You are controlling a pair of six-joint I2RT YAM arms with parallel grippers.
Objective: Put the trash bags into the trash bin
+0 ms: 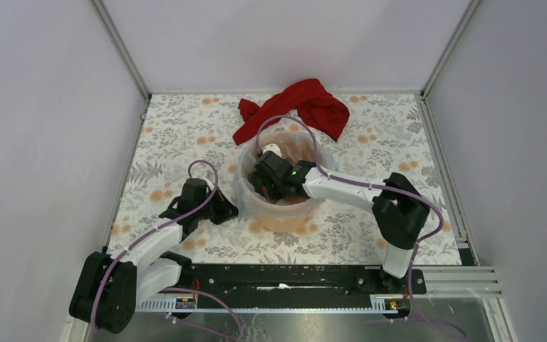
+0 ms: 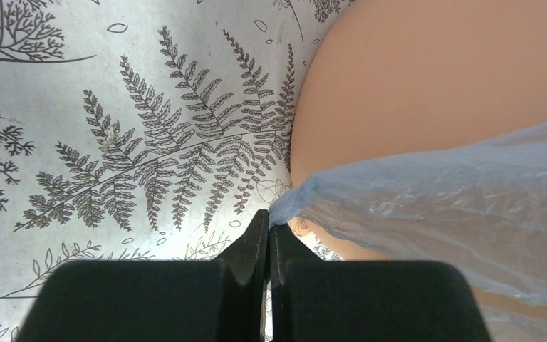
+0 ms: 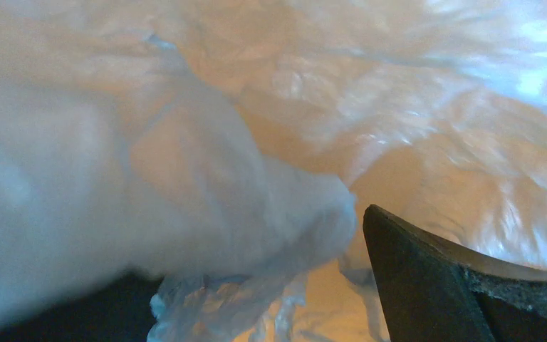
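The orange trash bin (image 1: 288,212) stands mid-table with the pale blue trash bag (image 1: 245,187) draped over its rim and down its left side. My left gripper (image 1: 226,211) sits low at the bin's left base. In the left wrist view my left gripper (image 2: 270,226) is shut on a bunched corner of the bag (image 2: 434,196), beside the bin's wall (image 2: 427,78). My right gripper (image 1: 265,182) reaches down inside the bin. In the right wrist view my right gripper (image 3: 256,303) stands open, with bag film (image 3: 185,185) bunched over the left finger and the right finger (image 3: 456,285) bare.
A red cloth (image 1: 295,107) lies crumpled behind the bin near the back wall. The floral tablecloth (image 1: 178,135) covers the table, with white walls on three sides. The black rail (image 1: 292,278) runs along the near edge.
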